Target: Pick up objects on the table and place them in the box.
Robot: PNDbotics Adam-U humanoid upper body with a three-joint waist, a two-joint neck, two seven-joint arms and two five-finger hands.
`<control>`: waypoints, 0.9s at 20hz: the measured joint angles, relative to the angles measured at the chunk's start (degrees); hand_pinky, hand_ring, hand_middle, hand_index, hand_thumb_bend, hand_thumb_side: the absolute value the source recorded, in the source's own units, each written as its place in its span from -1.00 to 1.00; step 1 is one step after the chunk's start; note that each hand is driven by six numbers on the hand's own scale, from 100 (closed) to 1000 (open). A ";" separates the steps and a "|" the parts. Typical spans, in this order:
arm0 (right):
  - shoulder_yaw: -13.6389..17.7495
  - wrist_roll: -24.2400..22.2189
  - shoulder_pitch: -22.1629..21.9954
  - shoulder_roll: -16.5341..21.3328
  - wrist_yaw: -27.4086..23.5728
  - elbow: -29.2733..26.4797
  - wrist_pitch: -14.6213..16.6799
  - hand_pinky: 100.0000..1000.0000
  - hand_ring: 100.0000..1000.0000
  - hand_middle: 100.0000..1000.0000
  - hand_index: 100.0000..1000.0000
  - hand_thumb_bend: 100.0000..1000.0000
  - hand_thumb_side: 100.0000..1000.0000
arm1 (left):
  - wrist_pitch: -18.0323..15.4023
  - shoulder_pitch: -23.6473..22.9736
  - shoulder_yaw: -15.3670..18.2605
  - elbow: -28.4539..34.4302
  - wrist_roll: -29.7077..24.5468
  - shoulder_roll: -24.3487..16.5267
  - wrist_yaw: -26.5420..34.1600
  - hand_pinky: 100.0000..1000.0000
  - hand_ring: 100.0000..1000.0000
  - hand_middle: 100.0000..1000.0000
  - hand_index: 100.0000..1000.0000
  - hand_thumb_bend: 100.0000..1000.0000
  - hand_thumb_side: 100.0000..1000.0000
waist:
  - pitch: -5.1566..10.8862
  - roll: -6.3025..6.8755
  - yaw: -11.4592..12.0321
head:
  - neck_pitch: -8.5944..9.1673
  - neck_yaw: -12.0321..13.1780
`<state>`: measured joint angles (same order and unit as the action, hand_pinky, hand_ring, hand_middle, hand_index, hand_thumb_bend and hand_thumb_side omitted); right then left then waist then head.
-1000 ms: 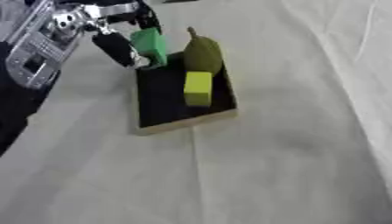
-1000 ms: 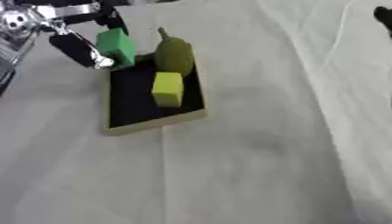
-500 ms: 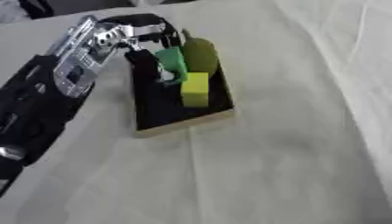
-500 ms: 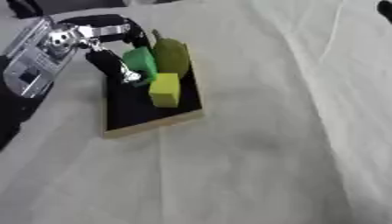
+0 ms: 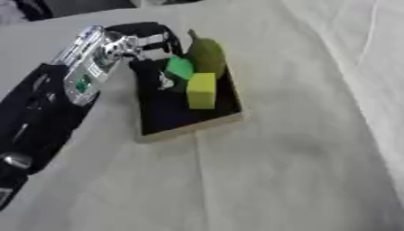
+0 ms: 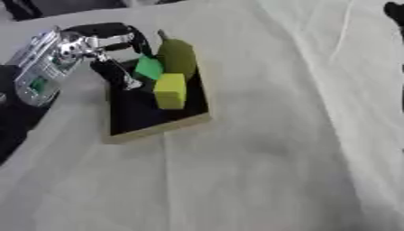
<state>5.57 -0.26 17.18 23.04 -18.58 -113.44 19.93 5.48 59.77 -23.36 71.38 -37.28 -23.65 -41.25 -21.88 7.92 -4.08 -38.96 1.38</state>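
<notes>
My left hand [image 6: 94, 43] reaches in from about ten o'clock and hangs over the far left corner of the box [image 6: 158, 127], its fingers and thumb open around a small green block [image 6: 148, 67]. That block sits just above the box's black floor, touching or nearly touching the pear; I cannot tell whether it rests on the floor. Inside the shallow, pale-rimmed box, an olive-green pear [image 5: 207, 54] lies at the twelve o'clock end, stem pointing away, and a yellow block [image 5: 200, 90] stands just beside it toward six o'clock. The box rests on the cloth-covered bench [image 5: 300, 149]. A dark tip of my right hand [image 6: 394, 10] shows at two o'clock; I cannot tell its state.
</notes>
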 measured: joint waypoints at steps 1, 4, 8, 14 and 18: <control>0.00 0.00 -0.04 -0.04 0.00 0.00 -0.02 0.76 0.91 0.07 0.58 -1.00 0.22 | -0.06 -0.02 0.06 0.07 0.06 0.01 -0.24 0.82 0.68 0.52 0.74 -0.39 -0.69 | 0.00 0.00 0.04 | 0.00 -0.04; 0.00 -0.01 -0.13 -0.04 0.01 0.00 -0.07 0.76 0.91 0.07 0.58 -1.00 0.21 | -0.04 -0.63 0.47 1.36 0.40 -0.28 -0.48 0.83 0.69 0.53 0.75 -0.40 -0.65 | 0.00 0.00 0.35 | -0.01 -0.40; 0.01 0.09 -0.65 -0.04 0.10 0.00 -0.12 0.76 0.90 0.07 0.58 -1.00 0.21 | 0.76 -1.30 1.48 5.15 0.53 -2.46 0.98 0.84 0.69 0.54 0.76 -0.31 -0.56 | 0.05 0.00 1.02 | -0.06 -0.91; 0.03 0.34 -1.41 -0.04 0.27 0.00 0.05 0.76 0.90 0.07 0.58 -1.00 0.20 | 2.18 -2.82 2.17 10.19 -0.79 -5.28 4.92 0.82 0.67 0.52 0.74 -0.52 -0.57 | 0.39 -0.03 1.90 | -0.27 -1.40; 0.06 0.57 -1.82 -0.04 0.28 0.00 0.29 0.76 0.89 0.07 0.58 -1.00 0.20 | 3.65 -4.42 3.56 13.80 -0.09 -6.39 8.20 0.78 0.63 0.48 0.70 -0.93 -0.61 | 0.77 -0.27 2.11 | -0.37 -1.53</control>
<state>5.63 0.31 15.36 23.00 -18.31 -113.44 20.21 9.14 55.35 -19.81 85.17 -37.37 -30.03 -33.05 -21.11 7.64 -1.97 -39.32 -0.15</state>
